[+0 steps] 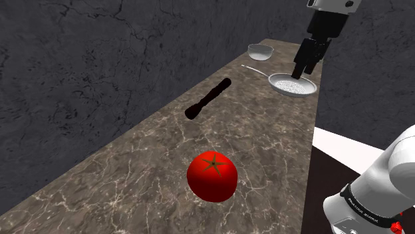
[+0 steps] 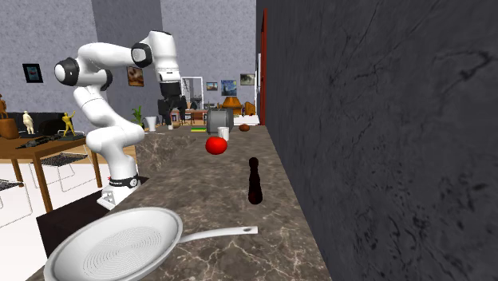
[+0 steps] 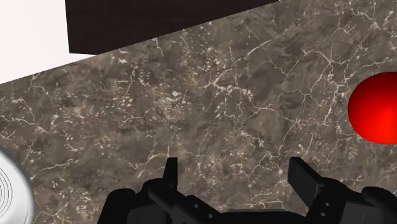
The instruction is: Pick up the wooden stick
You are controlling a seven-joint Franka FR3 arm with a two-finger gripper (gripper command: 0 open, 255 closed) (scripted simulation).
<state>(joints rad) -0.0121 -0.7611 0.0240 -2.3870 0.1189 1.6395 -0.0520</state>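
Observation:
The stick (image 1: 208,98) is a dark, near-black turned rod lying flat on the marble counter (image 1: 266,139), close to the wall. In the second exterior view the stick (image 2: 254,181) runs away from the camera, between the pan and the tomato. My gripper (image 1: 304,72) hangs high over the counter near the pan, well apart from the stick. The wrist view has my gripper (image 3: 236,173) open, with only bare marble (image 3: 210,95) between its fingers. Below the white arm, the gripper (image 2: 171,110) points down.
A white frying pan (image 1: 292,86) (image 2: 112,247) (image 3: 9,191) sits at the counter's far end beside a small bowl (image 1: 261,51). A red tomato (image 1: 212,176) (image 2: 215,145) (image 3: 376,108) rests nearer the stand. A dark stone wall (image 1: 100,60) borders the counter, and the opposite side is an open edge.

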